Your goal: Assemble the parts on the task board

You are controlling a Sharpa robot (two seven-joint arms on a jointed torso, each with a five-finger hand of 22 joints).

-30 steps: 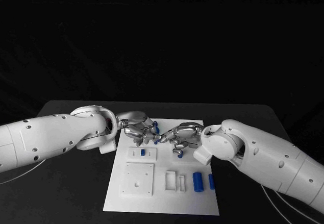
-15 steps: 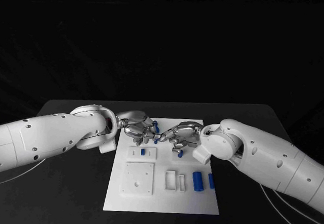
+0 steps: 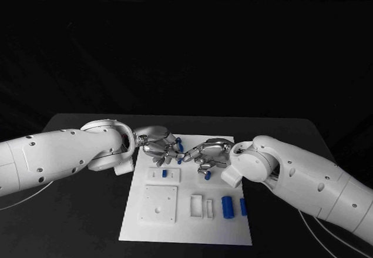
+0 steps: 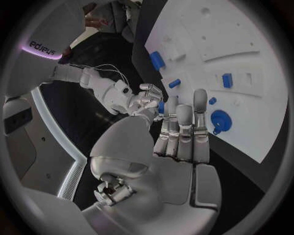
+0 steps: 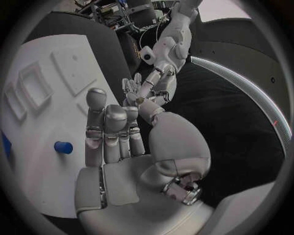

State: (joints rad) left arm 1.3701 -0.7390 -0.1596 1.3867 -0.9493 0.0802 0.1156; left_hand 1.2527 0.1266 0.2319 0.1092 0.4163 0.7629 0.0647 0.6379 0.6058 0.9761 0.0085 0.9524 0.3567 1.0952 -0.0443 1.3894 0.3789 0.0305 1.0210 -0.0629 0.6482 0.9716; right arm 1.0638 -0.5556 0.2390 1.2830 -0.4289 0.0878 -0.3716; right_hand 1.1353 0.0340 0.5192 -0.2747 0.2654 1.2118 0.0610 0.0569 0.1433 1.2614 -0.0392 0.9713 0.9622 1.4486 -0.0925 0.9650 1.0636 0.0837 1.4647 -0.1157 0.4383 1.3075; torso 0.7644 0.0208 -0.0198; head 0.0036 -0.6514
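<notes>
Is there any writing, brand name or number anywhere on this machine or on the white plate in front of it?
"sharpa", seen upside down: on the robot's white body, as the left wrist view shows it.
White task board: no lettering that I can make out.
Small blue parts: none visible.
Left hand and right hand: no legible marks.

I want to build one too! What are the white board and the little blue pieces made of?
The task board looks like matte white plastic: flat, even, with moulded recesses. The blue parts, such as the cylinder, look like smooth plastic too, uniformly coloured with a faint sheen. Neither can be confirmed by sight alone.
</notes>
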